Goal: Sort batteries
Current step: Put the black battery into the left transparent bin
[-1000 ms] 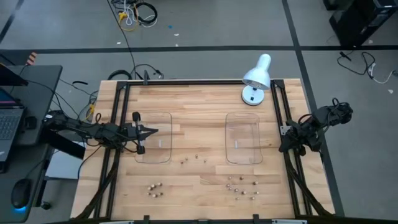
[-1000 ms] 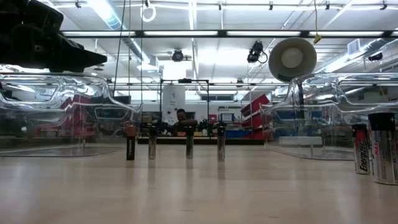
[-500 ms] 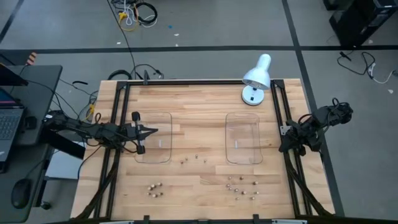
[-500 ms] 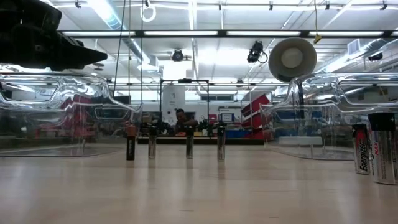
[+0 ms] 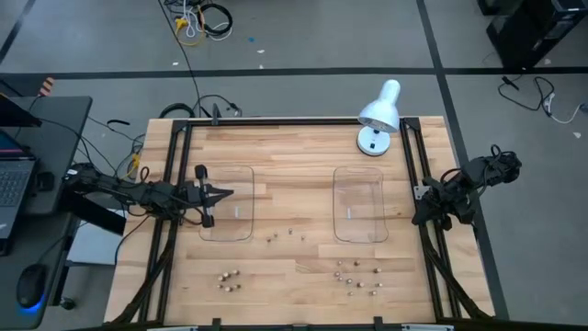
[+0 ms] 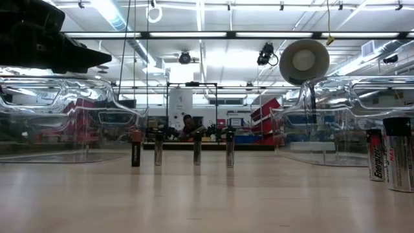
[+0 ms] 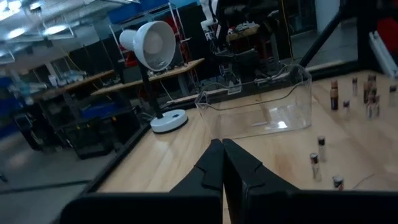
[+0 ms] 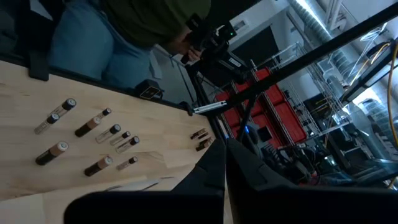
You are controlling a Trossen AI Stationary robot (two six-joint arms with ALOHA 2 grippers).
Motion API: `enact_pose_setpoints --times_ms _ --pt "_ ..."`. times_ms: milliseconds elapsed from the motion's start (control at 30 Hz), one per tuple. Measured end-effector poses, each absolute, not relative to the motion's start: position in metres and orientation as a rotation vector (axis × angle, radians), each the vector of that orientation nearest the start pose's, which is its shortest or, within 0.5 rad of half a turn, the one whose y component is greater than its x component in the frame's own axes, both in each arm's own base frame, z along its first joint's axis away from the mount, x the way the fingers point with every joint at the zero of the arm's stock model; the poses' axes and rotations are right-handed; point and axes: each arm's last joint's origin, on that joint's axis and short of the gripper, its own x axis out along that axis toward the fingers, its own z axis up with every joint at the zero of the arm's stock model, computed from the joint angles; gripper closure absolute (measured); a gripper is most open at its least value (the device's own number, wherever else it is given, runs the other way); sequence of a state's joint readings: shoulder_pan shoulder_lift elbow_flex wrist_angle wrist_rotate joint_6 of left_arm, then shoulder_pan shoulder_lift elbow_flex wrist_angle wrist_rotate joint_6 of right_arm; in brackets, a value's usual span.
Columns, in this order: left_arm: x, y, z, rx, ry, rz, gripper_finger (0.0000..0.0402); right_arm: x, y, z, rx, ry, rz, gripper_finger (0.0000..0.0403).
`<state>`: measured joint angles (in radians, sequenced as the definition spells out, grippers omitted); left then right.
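Note:
The batteries stand upright on the wooden table in three loose groups: near left, near right, and a short row in the middle; the low view shows that row. Two clear trays rest on the table, left and right. My left gripper is shut and points level toward the table's right, above the left tray; its closed tips hold nothing. My right gripper is shut and empty, raised at the table's right edge.
A white desk lamp stands at the far right of the table, behind the right tray. Black frame rails run along both side edges. A person stands beyond the table in the right wrist view. Bare wood lies between the trays.

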<state>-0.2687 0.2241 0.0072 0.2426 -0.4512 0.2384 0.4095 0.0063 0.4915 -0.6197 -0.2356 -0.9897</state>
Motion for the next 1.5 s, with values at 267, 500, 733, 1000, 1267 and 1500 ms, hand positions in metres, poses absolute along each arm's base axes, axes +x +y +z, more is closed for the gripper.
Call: enact_pose_setpoints --times_ms 267,500,733,1000,1267,1500 --pt "0.108 -0.017 0.174 0.124 -0.046 0.187 0.0401 0.034 0.022 0.260 -0.964 -0.194 0.658 0.0400" --pt "0.107 -0.018 0.186 0.033 -0.174 0.117 0.0401 0.034 0.022 0.260 -0.964 -0.194 0.658 0.0400" --pt "0.103 -0.020 0.222 0.020 -0.284 0.026 0.0401 0.034 0.022 0.260 -0.965 -0.194 0.658 0.0400" --pt "0.111 -0.022 0.243 0.081 -0.241 0.034 0.0401 0.034 0.022 0.260 -0.965 -0.194 0.658 0.0400" --pt "0.124 -0.026 0.251 0.137 -0.216 0.048 0.0401 0.034 0.022 0.260 -0.964 -0.194 0.658 0.0400" --pt "0.127 -0.026 0.255 0.125 -0.267 0.057 0.0401 0.034 0.022 0.260 -0.965 -0.194 0.658 0.0400"
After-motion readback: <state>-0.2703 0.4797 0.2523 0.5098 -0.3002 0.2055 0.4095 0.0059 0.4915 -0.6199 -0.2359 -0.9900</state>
